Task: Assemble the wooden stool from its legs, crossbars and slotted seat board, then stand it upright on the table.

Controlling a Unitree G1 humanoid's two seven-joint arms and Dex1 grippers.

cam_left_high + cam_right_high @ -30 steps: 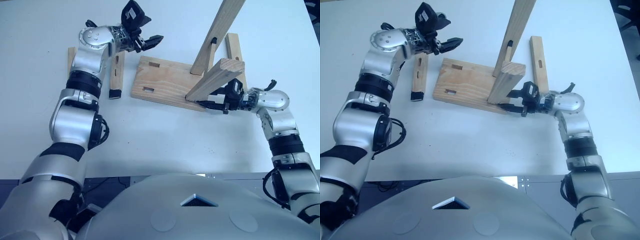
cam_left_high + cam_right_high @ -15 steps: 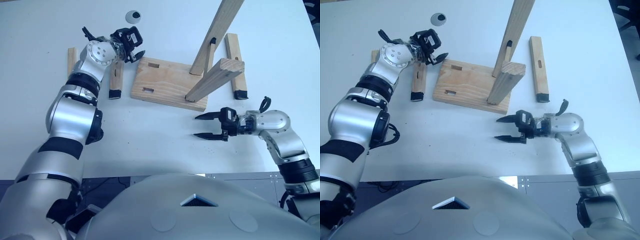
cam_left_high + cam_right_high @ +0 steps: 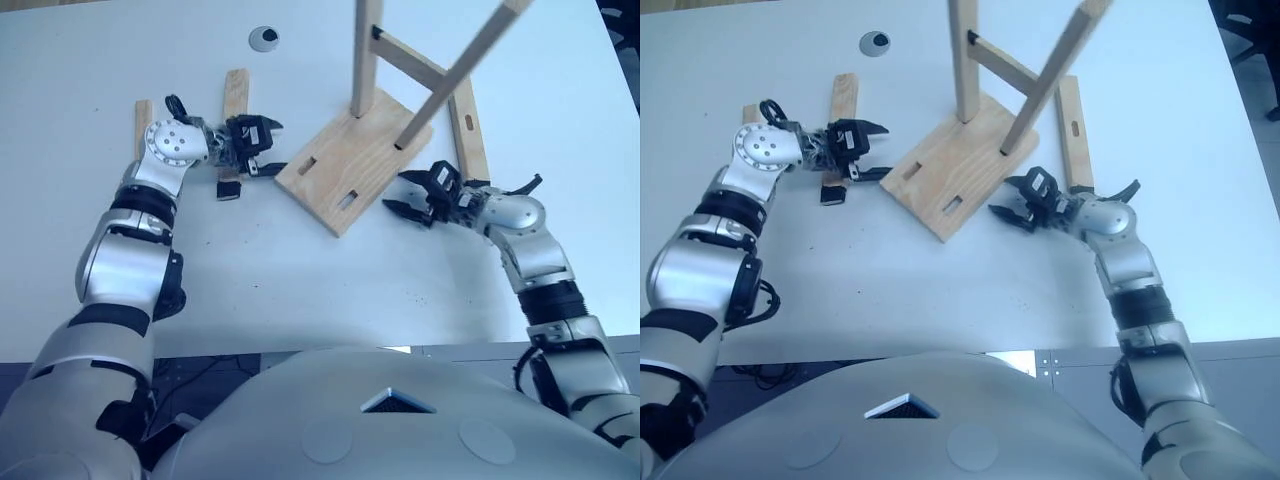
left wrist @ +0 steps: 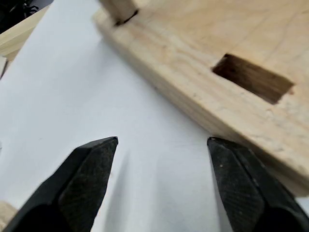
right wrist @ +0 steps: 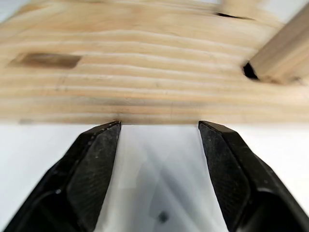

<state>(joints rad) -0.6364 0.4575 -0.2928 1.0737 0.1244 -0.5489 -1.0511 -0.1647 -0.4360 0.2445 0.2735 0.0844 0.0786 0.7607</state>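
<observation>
The upright legs (image 3: 363, 60) are cut off at the top edge; a loose leg (image 3: 236, 93) is partly hidden by the left gripper (image 3: 270, 148).

1 seat bd (image 3: 350, 162), 2 crossbars (image 3: 410, 57), approx 4 legs (image 3: 364, 60)

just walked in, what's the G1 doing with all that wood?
Stool assembly, partway done. The seat board lies flat on the table with two legs standing in it, joined by a crossbar; two slots are empty. The left pincer and right pincer are open, holding nothing, at opposite edges of the board. Two loose legs lie nearby.
</observation>
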